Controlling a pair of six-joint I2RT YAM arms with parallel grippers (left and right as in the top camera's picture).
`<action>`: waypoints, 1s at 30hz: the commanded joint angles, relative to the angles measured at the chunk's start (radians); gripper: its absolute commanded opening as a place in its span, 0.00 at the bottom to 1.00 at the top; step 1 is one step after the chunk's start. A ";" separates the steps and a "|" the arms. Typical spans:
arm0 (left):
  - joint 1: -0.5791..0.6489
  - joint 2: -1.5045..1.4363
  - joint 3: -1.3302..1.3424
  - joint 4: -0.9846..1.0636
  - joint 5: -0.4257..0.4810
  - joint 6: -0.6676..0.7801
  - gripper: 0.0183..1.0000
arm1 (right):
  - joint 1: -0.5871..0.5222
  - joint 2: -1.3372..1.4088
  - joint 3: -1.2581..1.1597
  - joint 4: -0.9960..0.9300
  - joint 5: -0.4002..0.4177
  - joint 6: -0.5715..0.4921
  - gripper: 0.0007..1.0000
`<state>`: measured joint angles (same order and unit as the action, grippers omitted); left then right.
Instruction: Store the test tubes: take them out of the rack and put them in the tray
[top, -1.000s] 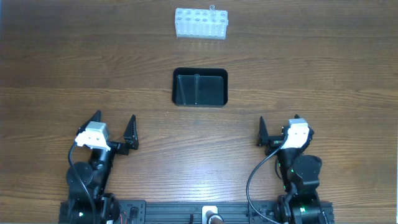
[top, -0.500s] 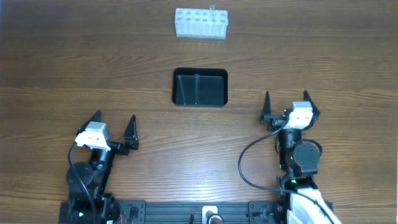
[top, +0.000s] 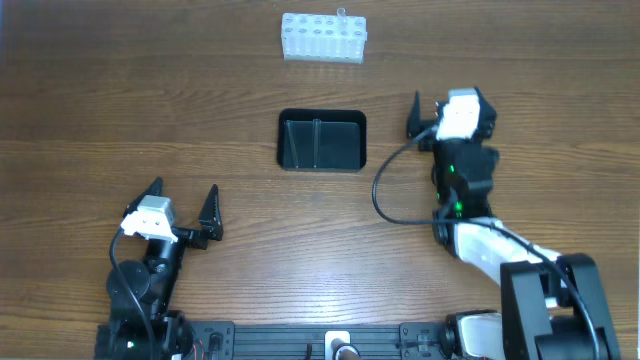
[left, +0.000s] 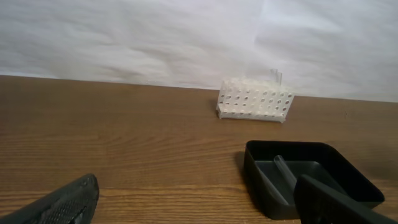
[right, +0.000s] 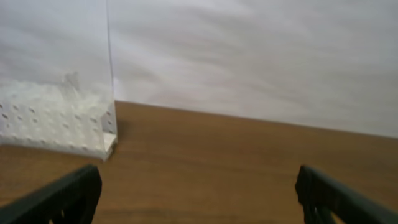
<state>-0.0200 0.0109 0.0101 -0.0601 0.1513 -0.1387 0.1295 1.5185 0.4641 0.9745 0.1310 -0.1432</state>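
Our right pincer (top: 447, 102) is spread wide and holds nothing. The black tray (top: 322, 141) sits at its 8 o'clock, with two tubes lying inside. At its 10 o'clock is the white rack (top: 323, 38), where one clear tube (top: 342, 14) stands upright in the 1 o'clock corner. Our left pincer (top: 184, 190) is also wide and empty.

The table (top: 560, 120) was brown wood-grain with a smooth, low-sheen finish. The rack (top: 323, 38) looked like milky white plastic, perforated on its sides, and the test tube (top: 341, 13) standing in it was clear. The tray (top: 321, 114) was black plastic, smooth and slightly glossy inside. The left gripper (top: 184, 190) and right gripper (top: 447, 97) had matt black fingers and white housings. The backdrop (left: 124, 37) resembled creased white paper.
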 joint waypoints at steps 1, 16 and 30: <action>0.006 -0.006 -0.004 -0.002 0.013 -0.006 1.00 | 0.050 0.057 0.136 -0.121 -0.010 0.012 0.99; 0.006 -0.006 -0.004 -0.002 0.013 -0.006 1.00 | 0.251 0.359 0.530 -0.267 0.041 0.098 0.99; 0.006 -0.006 -0.004 -0.002 0.013 -0.006 1.00 | 0.309 0.542 0.784 -0.436 0.155 0.130 0.99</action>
<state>-0.0200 0.0109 0.0101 -0.0601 0.1513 -0.1387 0.4366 2.0472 1.2148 0.5362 0.2520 -0.0429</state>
